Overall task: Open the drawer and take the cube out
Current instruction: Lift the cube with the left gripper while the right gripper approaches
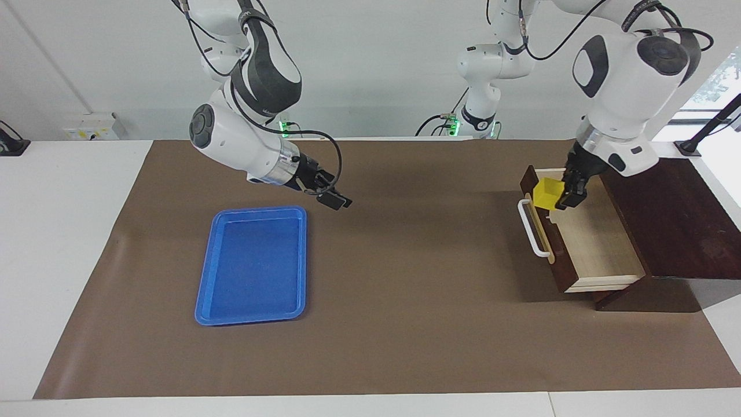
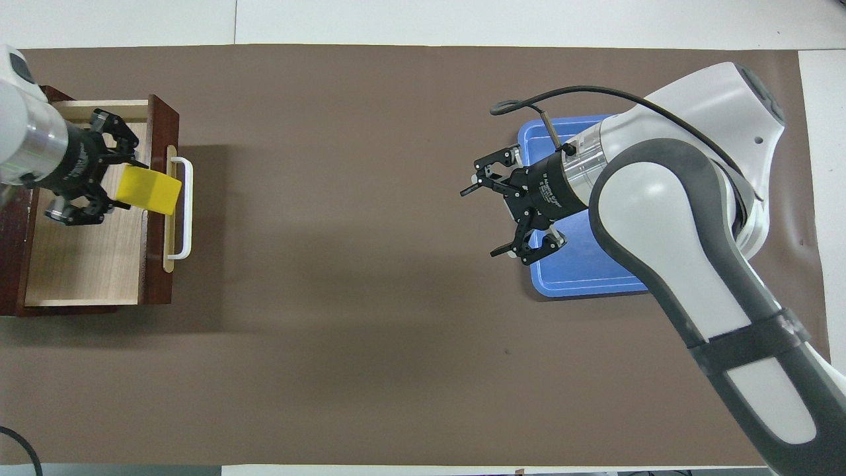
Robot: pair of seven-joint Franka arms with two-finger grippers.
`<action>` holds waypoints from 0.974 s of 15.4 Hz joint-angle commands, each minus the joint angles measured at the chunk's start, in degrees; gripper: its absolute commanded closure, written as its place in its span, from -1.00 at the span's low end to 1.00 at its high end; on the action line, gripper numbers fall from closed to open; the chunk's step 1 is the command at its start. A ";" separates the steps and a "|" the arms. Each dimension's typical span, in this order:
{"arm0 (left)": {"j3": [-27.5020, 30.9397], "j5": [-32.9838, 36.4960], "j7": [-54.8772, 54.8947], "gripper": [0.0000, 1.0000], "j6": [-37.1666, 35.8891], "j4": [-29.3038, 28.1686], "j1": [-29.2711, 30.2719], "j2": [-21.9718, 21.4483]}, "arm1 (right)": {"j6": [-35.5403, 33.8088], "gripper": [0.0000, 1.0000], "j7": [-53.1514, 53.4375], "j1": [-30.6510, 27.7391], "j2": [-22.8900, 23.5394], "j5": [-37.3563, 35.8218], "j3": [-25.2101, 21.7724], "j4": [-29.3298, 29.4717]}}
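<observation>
The drawer stands pulled out of its dark brown cabinet, showing its light wood interior and white bar handle. My left gripper is shut on the yellow cube and holds it tilted in the air over the drawer's front panel. The overhead view shows the cube in the left gripper beside the handle. My right gripper is open and empty over the mat beside the blue tray; it also shows in the overhead view.
An empty blue plastic tray lies on the brown mat toward the right arm's end of the table, partly covered by the right arm in the overhead view. Bare brown mat lies between tray and drawer.
</observation>
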 commanded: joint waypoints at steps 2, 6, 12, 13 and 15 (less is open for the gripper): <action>0.84 -2.12 -16.86 1.00 6.53 -8.83 -7.25 -4.02 | 2.44 -1.00 2.01 3.97 4.56 4.47 -0.17 2.47; 0.93 -2.04 -36.12 1.00 13.04 -12.45 -15.43 -3.50 | 4.02 -1.00 2.80 6.80 8.51 5.34 -0.09 5.10; 1.02 -0.46 -50.13 1.00 16.56 -12.71 -23.08 -1.56 | 11.83 -1.00 13.43 7.86 12.22 13.77 -0.18 8.36; 1.02 -0.45 -50.92 1.00 16.56 -12.80 -23.44 -1.56 | 13.06 -1.00 13.97 8.37 12.31 14.31 -0.18 8.36; 1.02 -0.37 -52.59 1.00 16.65 -12.71 -24.40 -1.56 | 13.43 -1.00 13.71 9.69 12.22 13.26 -0.18 8.28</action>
